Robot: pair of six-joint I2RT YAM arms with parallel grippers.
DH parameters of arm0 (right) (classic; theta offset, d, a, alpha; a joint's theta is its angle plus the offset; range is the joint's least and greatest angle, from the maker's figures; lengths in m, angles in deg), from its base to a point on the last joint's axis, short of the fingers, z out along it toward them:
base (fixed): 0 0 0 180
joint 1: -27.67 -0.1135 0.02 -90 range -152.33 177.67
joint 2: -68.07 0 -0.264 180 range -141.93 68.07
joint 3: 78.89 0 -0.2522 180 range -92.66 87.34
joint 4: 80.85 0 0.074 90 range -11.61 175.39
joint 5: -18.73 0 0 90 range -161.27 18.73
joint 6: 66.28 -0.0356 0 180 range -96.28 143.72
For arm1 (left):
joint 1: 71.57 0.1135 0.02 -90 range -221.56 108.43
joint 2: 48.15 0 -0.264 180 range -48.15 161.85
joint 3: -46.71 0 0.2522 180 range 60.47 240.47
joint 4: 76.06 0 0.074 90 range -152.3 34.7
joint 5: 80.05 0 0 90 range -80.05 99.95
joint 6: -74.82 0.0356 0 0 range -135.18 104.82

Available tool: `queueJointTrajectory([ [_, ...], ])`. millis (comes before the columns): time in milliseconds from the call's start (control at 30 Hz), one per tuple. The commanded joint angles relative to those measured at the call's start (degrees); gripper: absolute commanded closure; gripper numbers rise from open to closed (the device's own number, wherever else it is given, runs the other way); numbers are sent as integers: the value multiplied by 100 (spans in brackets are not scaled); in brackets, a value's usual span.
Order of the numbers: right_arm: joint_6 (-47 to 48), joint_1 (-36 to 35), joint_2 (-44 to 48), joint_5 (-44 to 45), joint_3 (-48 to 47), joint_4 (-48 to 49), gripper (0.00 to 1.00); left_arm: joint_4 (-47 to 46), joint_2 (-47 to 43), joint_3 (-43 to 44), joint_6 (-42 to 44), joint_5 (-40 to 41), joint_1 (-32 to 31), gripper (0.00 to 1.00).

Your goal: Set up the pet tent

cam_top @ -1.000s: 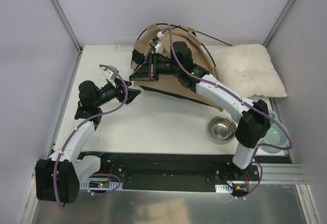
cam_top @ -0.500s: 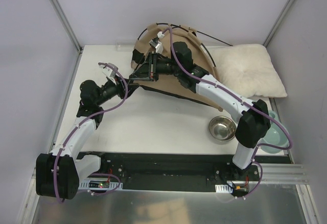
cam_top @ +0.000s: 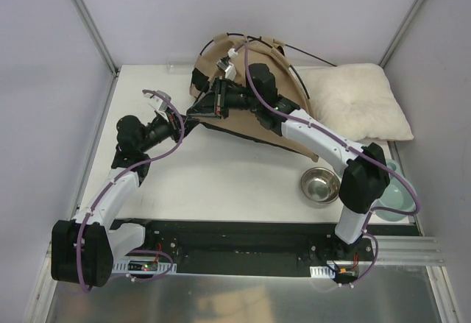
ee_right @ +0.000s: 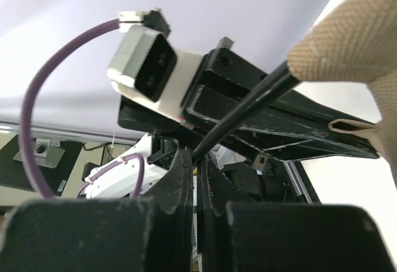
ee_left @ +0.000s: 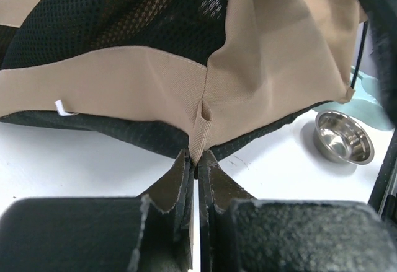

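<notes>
Likely step: pole seating. The pet tent (cam_top: 208, 52) sits sagging just left of the pillow (cam_top: 360, 102). The left gripper (ee_left: 197, 160) is clamped on its corner tab (ee_left: 200, 129), the right gripper (ee_right: 195, 157) on the pole (ee_right: 248, 108) end. Next: align the pole with the tab

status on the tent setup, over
Both shut: left gripper on pet tent corner, right gripper on its black pole. Tent not yet upright. Off right: pillow, steel bowl, clear of grippers.
</notes>
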Motion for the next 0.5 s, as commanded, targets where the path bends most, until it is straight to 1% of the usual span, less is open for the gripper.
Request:
queueJointTrajectory([
  [0,222,70,243,424,230,435,100,-328,-123,144,-10,9,-66,100],
  [300,336,140,542,2146,855,549,100,199,-580,-84,324,255,-66,100],
  [467,82,210,595,2903,1110,742,100,437,-755,-181,482,360,-57,100],
])
